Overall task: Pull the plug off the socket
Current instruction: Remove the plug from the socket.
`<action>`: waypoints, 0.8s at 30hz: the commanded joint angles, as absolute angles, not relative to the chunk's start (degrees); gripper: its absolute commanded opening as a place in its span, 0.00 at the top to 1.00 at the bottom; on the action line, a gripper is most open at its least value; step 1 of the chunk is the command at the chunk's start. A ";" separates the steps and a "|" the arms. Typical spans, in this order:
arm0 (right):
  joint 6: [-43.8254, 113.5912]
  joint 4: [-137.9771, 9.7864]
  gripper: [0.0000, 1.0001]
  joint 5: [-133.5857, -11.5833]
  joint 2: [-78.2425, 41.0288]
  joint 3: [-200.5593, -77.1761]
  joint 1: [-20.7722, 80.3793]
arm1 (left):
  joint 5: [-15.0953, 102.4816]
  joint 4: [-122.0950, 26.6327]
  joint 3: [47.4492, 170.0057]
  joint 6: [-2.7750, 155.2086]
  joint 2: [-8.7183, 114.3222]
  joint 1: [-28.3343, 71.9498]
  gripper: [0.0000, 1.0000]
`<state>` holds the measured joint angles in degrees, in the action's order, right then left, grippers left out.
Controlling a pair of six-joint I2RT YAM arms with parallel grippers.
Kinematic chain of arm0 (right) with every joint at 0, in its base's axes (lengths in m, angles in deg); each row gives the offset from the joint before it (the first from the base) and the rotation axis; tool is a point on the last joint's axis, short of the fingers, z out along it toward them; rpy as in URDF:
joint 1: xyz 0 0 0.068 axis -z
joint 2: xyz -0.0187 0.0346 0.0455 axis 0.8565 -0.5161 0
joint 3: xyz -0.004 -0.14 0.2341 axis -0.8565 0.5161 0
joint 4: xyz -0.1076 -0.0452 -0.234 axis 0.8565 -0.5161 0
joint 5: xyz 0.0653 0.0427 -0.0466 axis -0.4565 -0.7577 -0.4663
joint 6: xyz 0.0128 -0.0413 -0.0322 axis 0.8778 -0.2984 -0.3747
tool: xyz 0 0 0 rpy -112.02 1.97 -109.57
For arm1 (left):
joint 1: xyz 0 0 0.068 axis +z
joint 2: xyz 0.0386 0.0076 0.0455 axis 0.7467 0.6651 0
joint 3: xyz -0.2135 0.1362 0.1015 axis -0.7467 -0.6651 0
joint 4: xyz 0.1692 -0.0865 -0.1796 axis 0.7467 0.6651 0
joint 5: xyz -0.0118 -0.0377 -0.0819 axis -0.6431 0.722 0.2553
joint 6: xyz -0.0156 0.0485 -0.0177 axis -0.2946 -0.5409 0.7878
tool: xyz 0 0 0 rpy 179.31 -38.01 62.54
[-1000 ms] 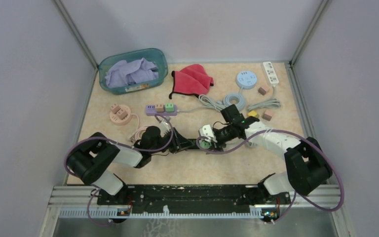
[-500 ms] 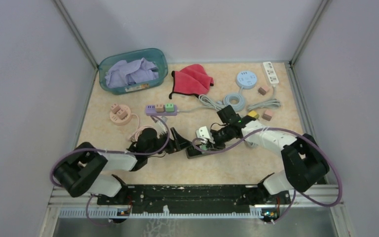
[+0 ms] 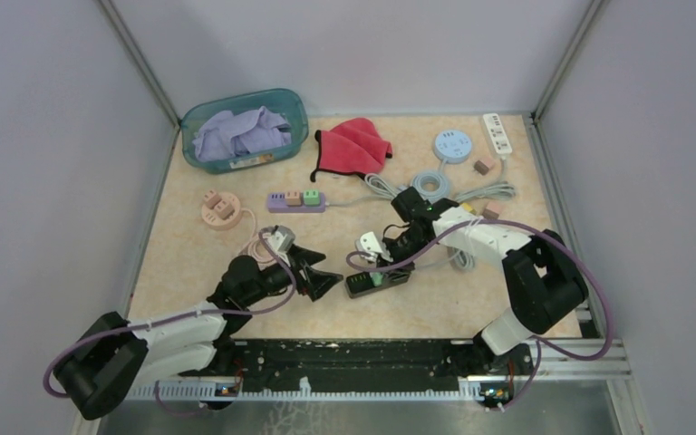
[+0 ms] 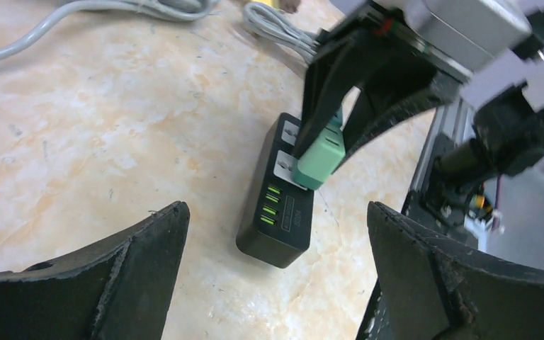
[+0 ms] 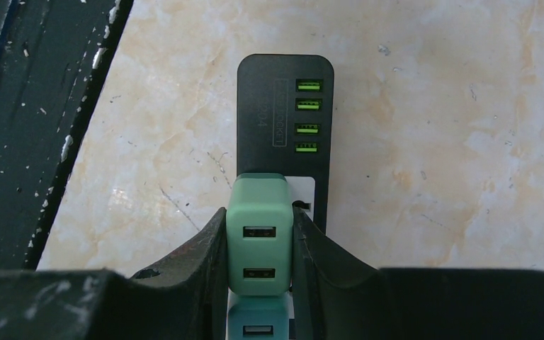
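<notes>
well, beige tabletop [image 3: 435,304], grey walls [image 3: 353,54]; right fingers [image 5: 191,262] clamp green plug [image 5: 258,234], perhaps lifted; left fingers [image 4: 134,262] apart.

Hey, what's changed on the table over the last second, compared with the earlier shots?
The left gripper let go of the black power strip, opened wide and pulled back toward the near left. The right gripper closed on the green plug, which still sits in the strip. The strip shifted slightly right. The basket and red cloth stayed put.
</notes>
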<state>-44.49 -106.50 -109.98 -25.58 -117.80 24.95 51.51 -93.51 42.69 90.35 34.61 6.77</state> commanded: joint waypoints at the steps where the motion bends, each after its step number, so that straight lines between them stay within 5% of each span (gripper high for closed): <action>1: -46.70 -110.32 1.00 -110.56 -26.20 -120.16 25.12 | 57.05 -102.67 41.19 78.79 36.59 3.94 0.00; 11: -46.96 -110.54 1.00 -111.13 -26.11 -120.09 26.56 | 47.36 -103.78 42.59 55.05 44.52 -7.94 0.01; 24: -47.07 -110.35 1.00 -111.08 -26.07 -119.84 26.59 | 50.52 -113.97 50.85 54.92 68.25 -8.74 0.13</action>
